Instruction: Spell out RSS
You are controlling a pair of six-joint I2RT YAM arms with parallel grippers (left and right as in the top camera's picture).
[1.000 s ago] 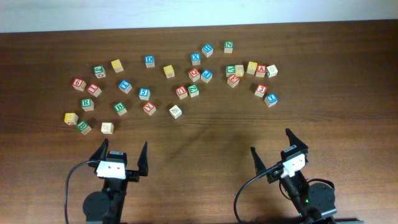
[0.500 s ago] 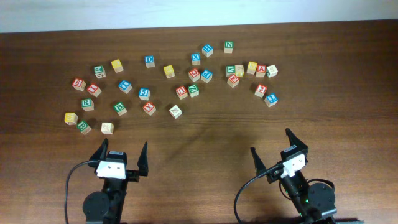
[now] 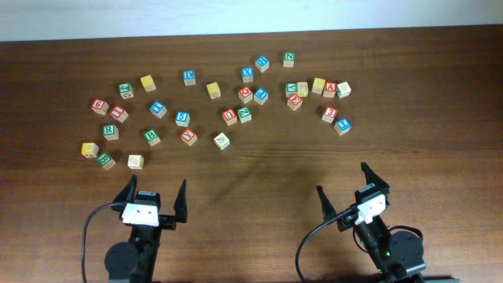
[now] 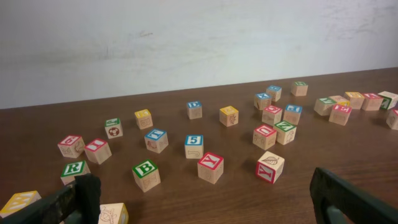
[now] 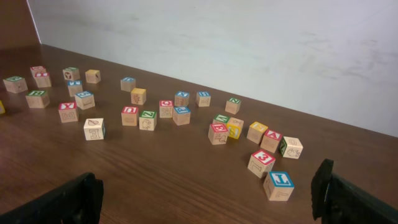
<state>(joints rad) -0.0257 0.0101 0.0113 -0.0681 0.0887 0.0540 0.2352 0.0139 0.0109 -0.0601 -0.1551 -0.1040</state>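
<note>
Cube R [image 3: 110, 131] sits among scattered blocks [image 3: 222, 141]; left tool [image 3: 156, 189], right tool [image 3: 342, 179] gape.

left gripper [image 3: 155, 191] — jaws spread wide, fingers pointing forward, level | right gripper [image 3: 342, 180] — jaws spread wide, wrist rolled so one finger sits further forward | left arm [image 3: 135, 250] and right arm [image 3: 389, 250] folded back over their bases

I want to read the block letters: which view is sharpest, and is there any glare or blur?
Overhead: even light, no glare, letters tiny. Left wrist: sharpest, green R and B legible, pincer fingers dark and soft. Right wrist: soft shadows, far blocks small.
</note>
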